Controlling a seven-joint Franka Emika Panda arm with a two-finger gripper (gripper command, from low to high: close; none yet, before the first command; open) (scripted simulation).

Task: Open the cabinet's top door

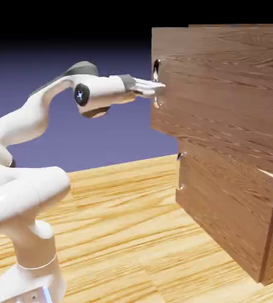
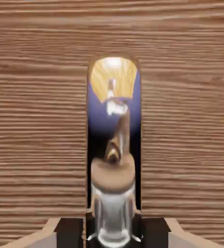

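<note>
Cabinet (image 1: 221, 136) sits just ahead of your tool (image 1: 156, 87), top door (image 1: 221, 94) partly open. Your tool is clamped on the metal bar handle (image 2: 113, 193). Pull off the hinge's arc and, I'd judge, the slick handle slips from the fingers.

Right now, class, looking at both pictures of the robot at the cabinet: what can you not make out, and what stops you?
- Exterior view: the cabinet's right side is cut off by the picture's edge.
- Exterior view: the gripper reaches the top door's handle; the contact is too small to judge.
- Hand view: wood fills the frame; the handle is a mirror-like blur, between the fingertips.
- Neither view shows the door's hinges or the cabinet's inside.
</note>
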